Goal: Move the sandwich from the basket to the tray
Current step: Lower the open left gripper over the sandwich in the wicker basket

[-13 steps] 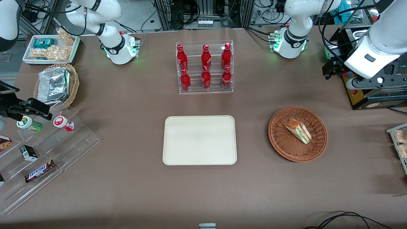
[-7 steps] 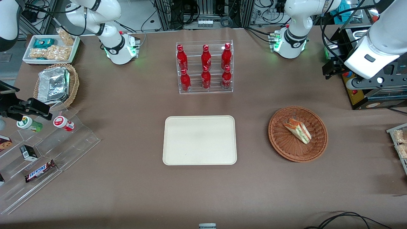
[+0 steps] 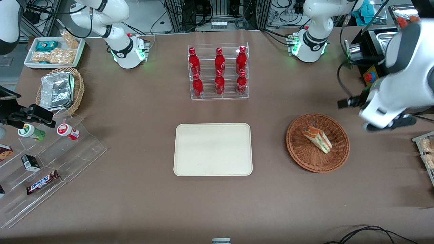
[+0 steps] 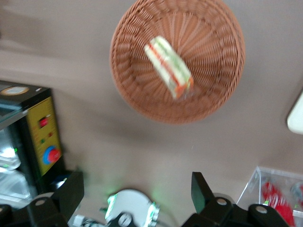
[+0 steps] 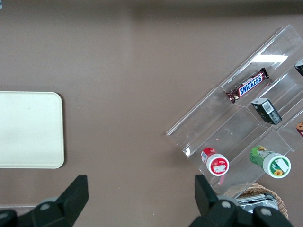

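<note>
Front view. The sandwich (image 3: 317, 139) lies in the basket (image 3: 305, 161) at centre right of the frame, one corner pointing toward the camera. The tray (image 3: 212, 149) sits at frame centre, well apart from the basket, with nothing on it. A clear rack of red bottles (image 3: 218, 71) stands above the tray in the frame, farther from the camera. The left arm's gripper (image 3: 352, 101) hangs at the right edge of the frame, beside the basket's upper rim and clear of it.

Left wrist view. The basket (image 4: 137, 94) and the sandwich (image 4: 168, 67) lie below the camera; two dark fingers (image 4: 71, 191) stand wide apart, holding nothing. A yellow control box (image 4: 41, 137) with a red button sits beside the basket.

Right wrist view. One end of the tray (image 5: 31, 130) shows at mid-left; a clear stepped stand (image 5: 246, 118) carrying snacks occupies the right.
</note>
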Motion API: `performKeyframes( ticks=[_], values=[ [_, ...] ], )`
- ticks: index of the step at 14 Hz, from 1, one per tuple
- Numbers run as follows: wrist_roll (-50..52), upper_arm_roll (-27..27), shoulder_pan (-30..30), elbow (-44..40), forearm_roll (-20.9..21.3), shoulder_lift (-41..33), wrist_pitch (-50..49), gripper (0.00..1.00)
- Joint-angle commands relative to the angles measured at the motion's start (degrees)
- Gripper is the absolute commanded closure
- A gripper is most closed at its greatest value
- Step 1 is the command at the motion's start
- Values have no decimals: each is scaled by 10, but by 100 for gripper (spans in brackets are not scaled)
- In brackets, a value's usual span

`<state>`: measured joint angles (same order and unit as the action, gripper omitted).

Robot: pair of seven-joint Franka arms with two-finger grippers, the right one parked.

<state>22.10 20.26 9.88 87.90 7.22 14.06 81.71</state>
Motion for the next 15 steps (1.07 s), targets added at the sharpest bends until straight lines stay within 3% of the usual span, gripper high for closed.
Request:
performKeyframes(
  ticks=[1,7,9,15],
  values=[
    [70,4,31,97,-18,-13,122,0],
    [241,4,44,270,-29,-3,423,0],
    [317,4,44,271,-53,18,440,0],
    [330,3,49,281,-53,37,434,0]
  ],
)
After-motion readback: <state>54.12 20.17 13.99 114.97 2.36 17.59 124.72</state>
